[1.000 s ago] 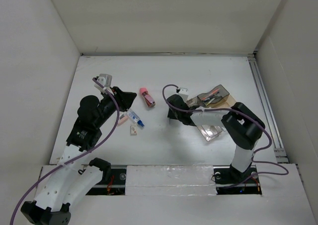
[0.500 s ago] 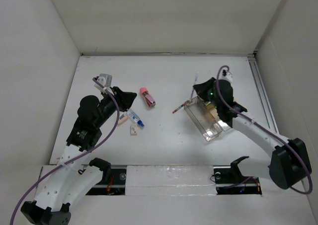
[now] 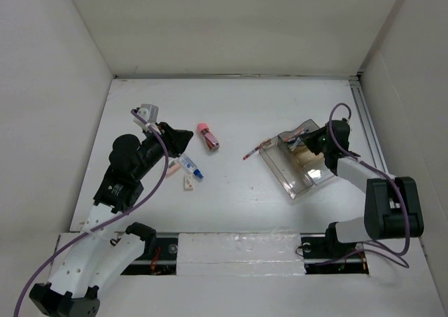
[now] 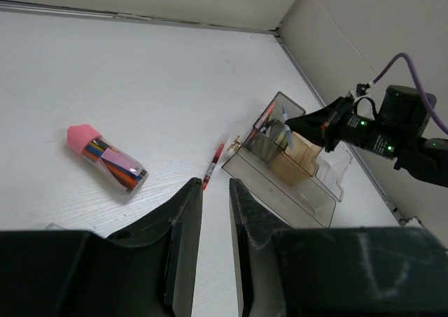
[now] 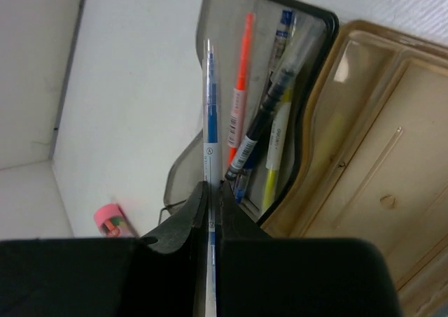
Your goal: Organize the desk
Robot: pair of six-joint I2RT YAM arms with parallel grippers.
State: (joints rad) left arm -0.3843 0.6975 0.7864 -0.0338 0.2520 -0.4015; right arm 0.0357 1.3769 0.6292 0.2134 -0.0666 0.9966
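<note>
The white desk [image 3: 231, 100] carries loose stationery. My right gripper [image 5: 210, 191] is shut on a blue-and-white pen [image 5: 209, 100], which points out over the dark pen compartment [image 5: 318, 23] of the clear tray [image 3: 297, 173]. Several pens [image 5: 241, 72] lie in that compartment. In the top view the right gripper [image 3: 318, 143] sits at the tray's far right end. My left gripper [image 4: 215, 184] hangs above the desk's left side with its jaws a narrow gap apart and nothing between them. A red pen [image 4: 213, 166] lies far below and to the right of its tips, beside the tray [image 4: 301, 191].
A pink-capped tube [image 3: 208, 136] of coloured items lies mid-desk. A small blue-capped item [image 3: 190, 167], a pale block [image 3: 187, 182] and a pinkish piece [image 3: 171, 167] lie by the left arm. A metal rail [image 3: 371, 142] runs along the right edge. White walls enclose the desk.
The right arm has swung from the middle of the desk to the tray's far right end, carrying the blue-and-white pen. The left arm has stayed put.
</note>
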